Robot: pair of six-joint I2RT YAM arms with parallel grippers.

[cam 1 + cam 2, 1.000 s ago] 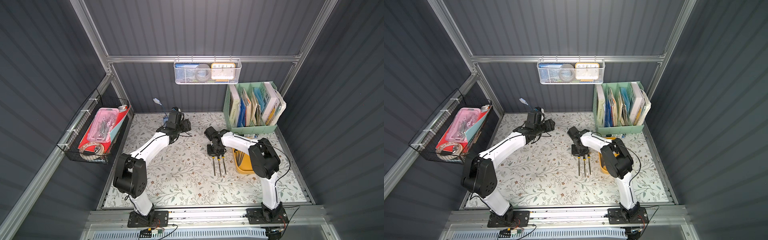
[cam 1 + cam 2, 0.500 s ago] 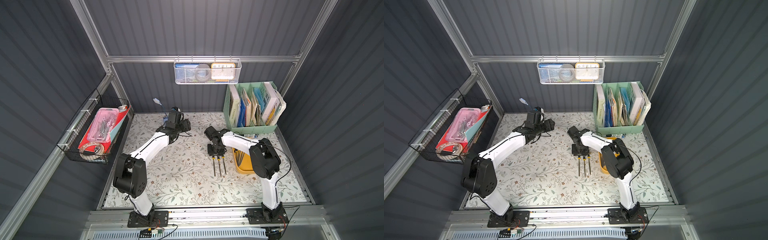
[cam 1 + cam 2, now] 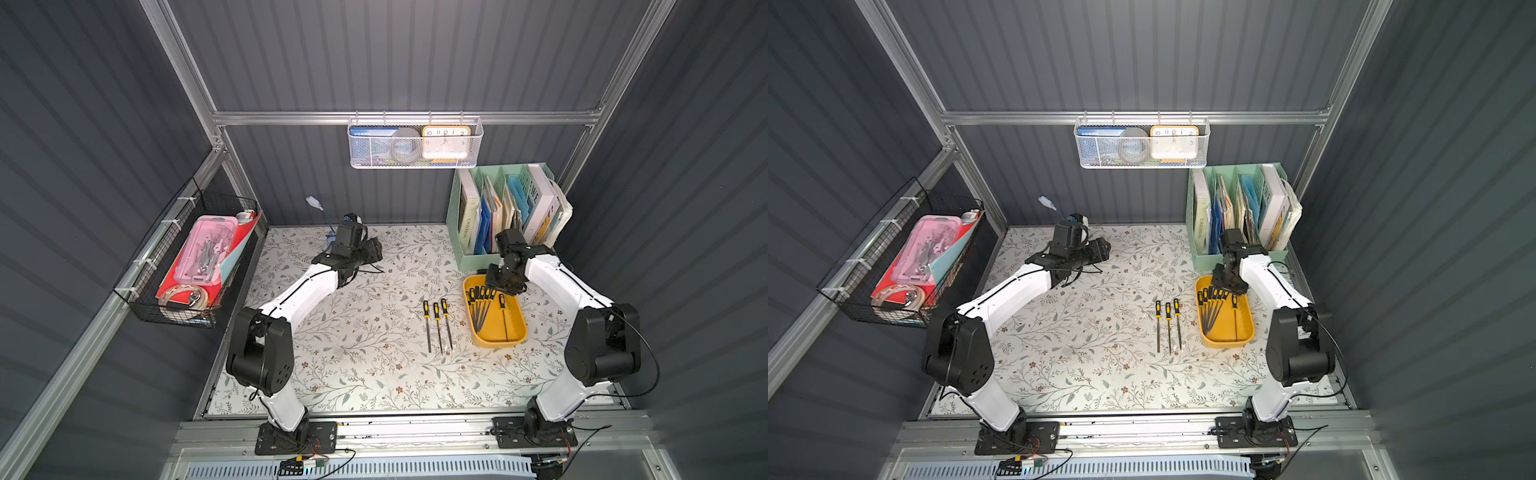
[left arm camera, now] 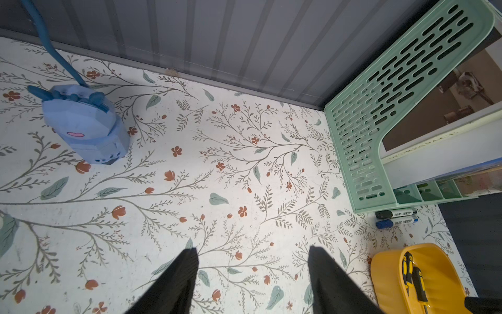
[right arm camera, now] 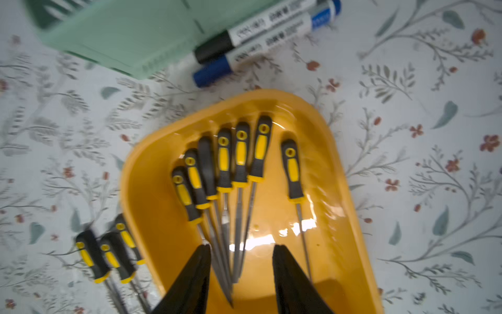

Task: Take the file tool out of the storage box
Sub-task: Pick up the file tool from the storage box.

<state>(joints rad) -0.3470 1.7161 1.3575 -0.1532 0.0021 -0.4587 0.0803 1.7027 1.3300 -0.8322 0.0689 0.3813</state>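
Overhead pair; close wrist views, blurry right probably steeper; shared storage box [image 5: 146,206]

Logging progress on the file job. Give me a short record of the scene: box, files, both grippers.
storage box: yellow tray by the green organiser
files in box: seven; six fanned together, one apart
files outside: three, side by side on the table, beside the box
right gripper: open, empty, over the box
left gripper: open, empty, over bare table
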